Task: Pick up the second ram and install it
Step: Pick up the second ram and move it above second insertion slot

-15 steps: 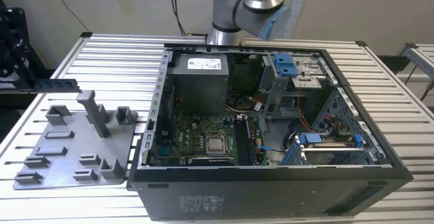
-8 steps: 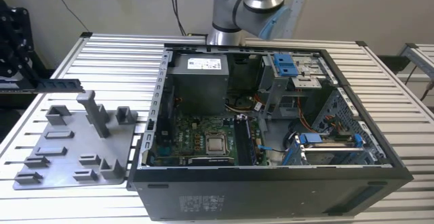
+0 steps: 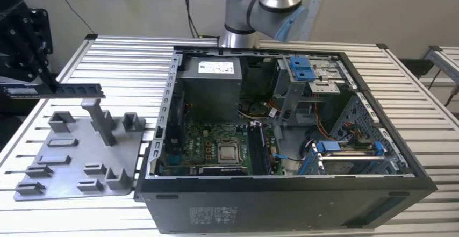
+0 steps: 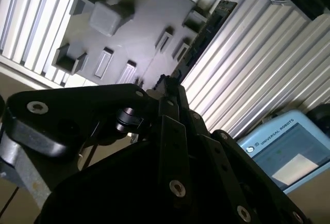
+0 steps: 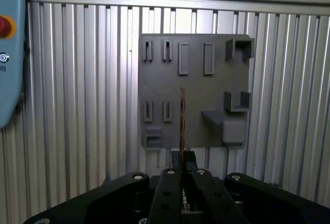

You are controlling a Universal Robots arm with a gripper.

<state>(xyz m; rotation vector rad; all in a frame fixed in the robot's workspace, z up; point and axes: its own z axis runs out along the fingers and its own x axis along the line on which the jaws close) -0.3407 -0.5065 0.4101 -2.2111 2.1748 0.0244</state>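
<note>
Robot arm at work on an open desktop: we see the gripper (image 3: pixel 47 84) clamped near the middle of the second ram (image 3: pixel 75 90), holding the stick level in the air above the grey holder plate (image 3: pixel 83 148). In the first wrist view the stick juts straight out from the closed fingers (image 5: pixel 190 161), seen edge-on over the plate. The open computer case (image 3: pixel 287 210) stands just beside the plate, at the exterior view's right, on the slatted metal table (image 3: pixel 122 54), with its motherboard (image 3: pixel 215 145) exposed. A blue teach pendant (image 5: pixel 10 54) sits by the slats.
</note>
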